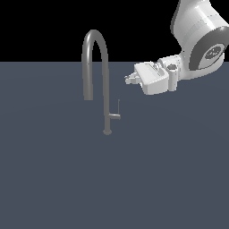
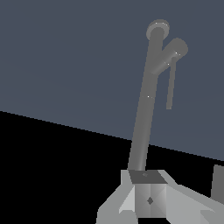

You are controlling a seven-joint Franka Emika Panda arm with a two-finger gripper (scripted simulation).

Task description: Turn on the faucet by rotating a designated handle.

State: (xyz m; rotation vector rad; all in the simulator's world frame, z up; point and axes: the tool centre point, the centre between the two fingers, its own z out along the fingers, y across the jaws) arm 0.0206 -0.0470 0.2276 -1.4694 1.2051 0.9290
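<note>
Nearest you in the exterior view, the handle sits at frame centre, a short stub off the stem with its thin rod pointing up. Behind it rises the faucet from the worktop. Your pincer hangs upper right, apart from both; I cannot tell its opening. Approach too high and you may strike the stem, not the rod.

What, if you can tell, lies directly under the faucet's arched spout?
Only bare dark surface shows below the spout of the faucet; no basin or drain. The handle sits on the stem's other side.
</note>
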